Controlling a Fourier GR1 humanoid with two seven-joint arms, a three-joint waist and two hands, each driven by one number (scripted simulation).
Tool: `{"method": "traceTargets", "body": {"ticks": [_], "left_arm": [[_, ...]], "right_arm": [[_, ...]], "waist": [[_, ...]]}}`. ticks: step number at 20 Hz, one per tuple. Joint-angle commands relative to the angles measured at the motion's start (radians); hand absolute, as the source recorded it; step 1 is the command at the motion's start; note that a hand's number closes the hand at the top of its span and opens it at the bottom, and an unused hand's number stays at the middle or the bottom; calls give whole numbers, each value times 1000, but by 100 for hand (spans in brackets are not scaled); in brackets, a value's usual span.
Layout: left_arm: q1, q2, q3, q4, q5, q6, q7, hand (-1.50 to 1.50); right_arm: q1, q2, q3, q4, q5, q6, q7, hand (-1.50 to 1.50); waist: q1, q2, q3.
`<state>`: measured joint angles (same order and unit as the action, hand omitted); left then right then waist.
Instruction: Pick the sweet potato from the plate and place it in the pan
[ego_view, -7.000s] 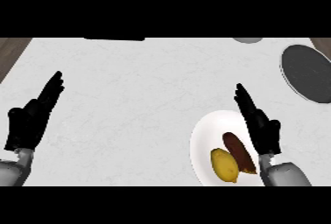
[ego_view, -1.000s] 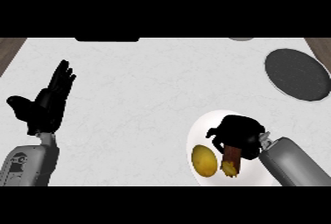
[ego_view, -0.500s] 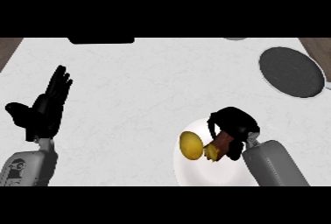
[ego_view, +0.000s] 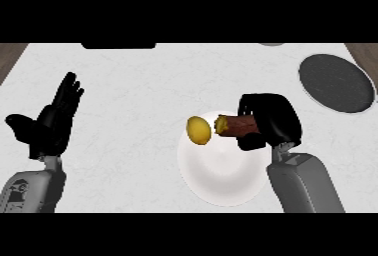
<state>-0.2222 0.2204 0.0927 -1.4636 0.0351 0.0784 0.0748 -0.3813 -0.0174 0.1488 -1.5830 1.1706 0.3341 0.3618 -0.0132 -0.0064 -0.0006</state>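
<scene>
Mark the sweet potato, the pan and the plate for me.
sweet potato (ego_view: 235, 125): head view, on its exposed brown middle, left of the right hand.
pan (ego_view: 336, 82): head view, on its dark inner floor.
plate (ego_view: 221, 175): head view, on its bare white centre.

— Where is the camera?
— One head view, looking steeply down on the white counter (ego_view: 148, 75).
— How close?
— Near; forearms enter from six o'clock, the pan (ego_view: 336, 82) sits at two o'clock.

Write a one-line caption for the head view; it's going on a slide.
Right hand curled round the sweet potato over the plate, yellow item beside it, pan beyond.
</scene>
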Motion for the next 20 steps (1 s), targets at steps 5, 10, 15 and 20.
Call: {"method": "traceTargets", "body": {"ticks": [5,10,15,20], "left_arm": [[1,-13,-5,0,-5,-3,5,0],[-32,-19,-22,-47,-18,14,66,0],[-56,-21,-10,11,-18,8,37,0],[-17,-12,-6,-7,-15,-16,1,0]], "right_arm": [[-27,-18,-89,-195,15,-99,110,150],[-169,-21,-293,-124,-144,-152,91,150],[-247,-153,-521,87,-309,-237,-51,150],[-291,-343,-603,362,-297,-300,-202,150]], "waist": [[8,5,1],[13,7,1],[19,13,2],[30,15,1]]}}
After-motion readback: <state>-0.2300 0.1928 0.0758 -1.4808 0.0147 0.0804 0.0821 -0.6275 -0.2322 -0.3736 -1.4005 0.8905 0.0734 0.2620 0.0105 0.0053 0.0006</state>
